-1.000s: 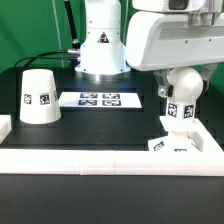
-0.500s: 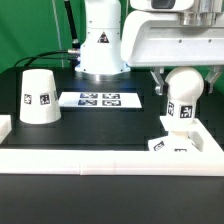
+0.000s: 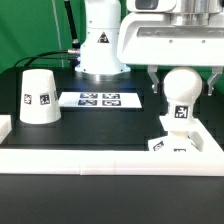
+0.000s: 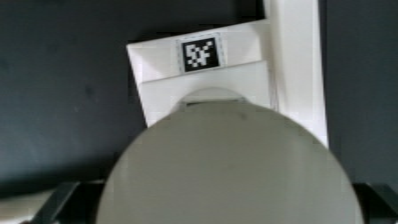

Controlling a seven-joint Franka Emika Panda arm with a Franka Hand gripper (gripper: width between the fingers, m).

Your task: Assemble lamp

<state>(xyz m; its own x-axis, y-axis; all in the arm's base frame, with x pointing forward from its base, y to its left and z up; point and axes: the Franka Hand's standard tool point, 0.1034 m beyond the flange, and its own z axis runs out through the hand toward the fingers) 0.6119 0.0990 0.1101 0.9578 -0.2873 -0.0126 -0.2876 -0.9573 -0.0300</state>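
The white ball bulb (image 3: 184,88) stands upright on the small blocky tagged base (image 3: 170,143) at the exterior view's right, against the white wall. My gripper (image 3: 183,86) hangs over it, closed on the ball, one finger pressed on each side. In the wrist view the bulb (image 4: 222,165) fills the space between the dark fingers (image 4: 68,200), and the base (image 4: 199,62) with its tag lies beyond it. The gripper (image 4: 217,208) holds the bulb. The tapered shade (image 3: 40,96) stands upside down, apart, at the exterior view's left.
The marker board (image 3: 100,99) lies flat on the black table between shade and bulb. A raised white wall (image 3: 100,158) runs along the front and up both sides. The arm's own pedestal (image 3: 100,50) stands behind the marker board.
My gripper has turned in place, its jaws just as wide. The bulb turned with it; the base stayed in place.
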